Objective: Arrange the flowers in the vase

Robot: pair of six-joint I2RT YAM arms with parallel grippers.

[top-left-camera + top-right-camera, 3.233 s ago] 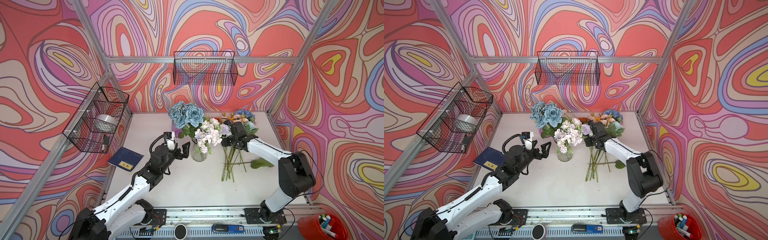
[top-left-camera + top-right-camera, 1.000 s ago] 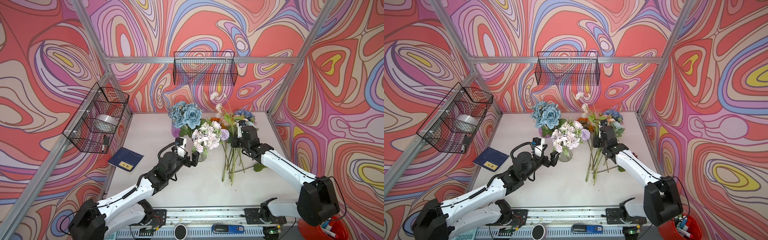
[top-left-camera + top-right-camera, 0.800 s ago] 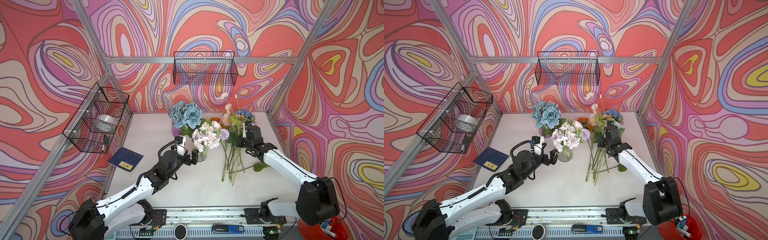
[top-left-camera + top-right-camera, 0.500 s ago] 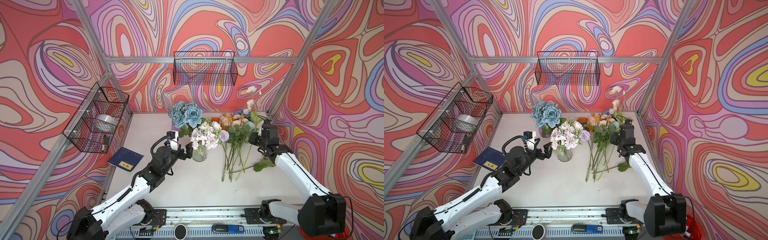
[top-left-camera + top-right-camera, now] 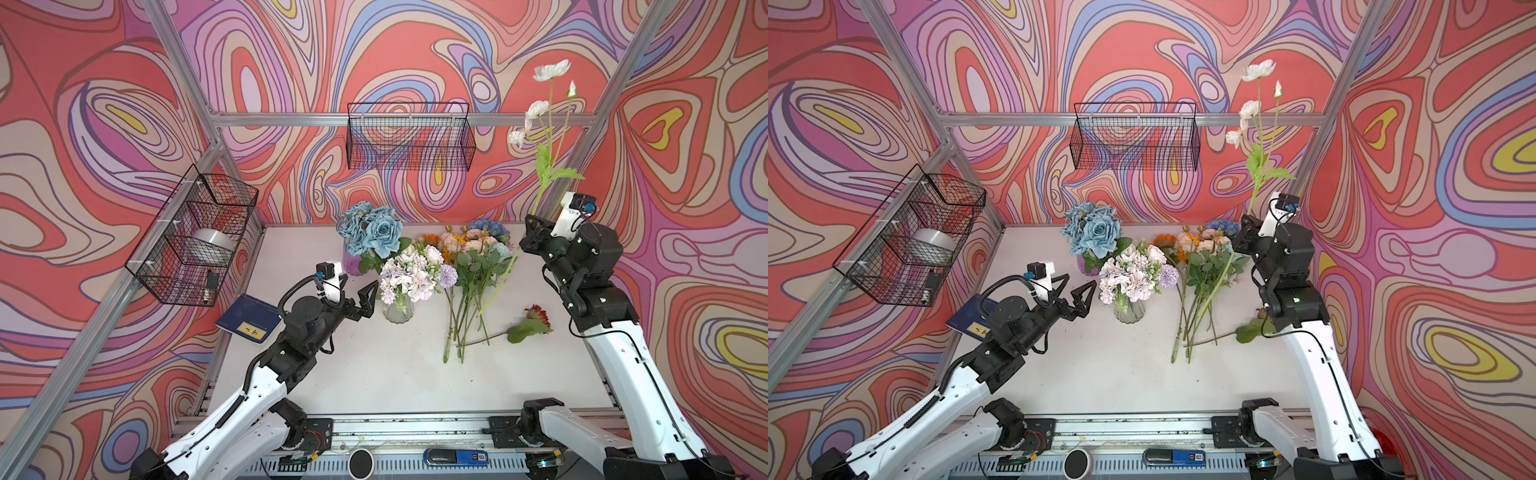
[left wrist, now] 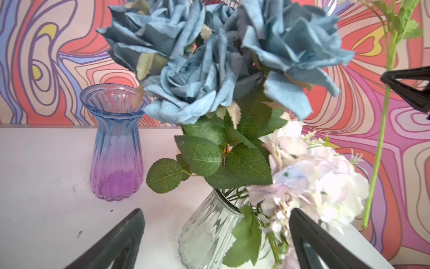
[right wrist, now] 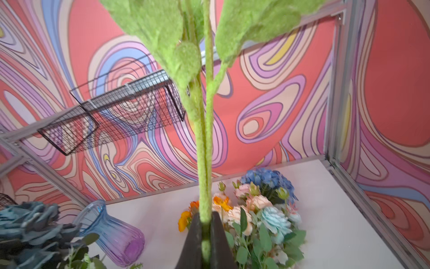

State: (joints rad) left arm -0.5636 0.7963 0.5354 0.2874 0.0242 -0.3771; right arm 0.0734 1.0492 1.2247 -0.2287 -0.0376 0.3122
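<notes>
Right gripper (image 7: 206, 221) clamps stem (image 7: 204, 151) in wrist view; both top views show blooms (image 5: 550, 71).

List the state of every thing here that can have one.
left gripper, open, empty, beside the clear vase.
right gripper, shut on the white poppy.
white poppy, held in the air, blooms up.
clear vase, upright, holding blue roses.
blue-purple vase, upright, looks empty.
loose flowers, lying on the table.
red daisy, lying apart from them.
notebook, closed, flat.
</notes>
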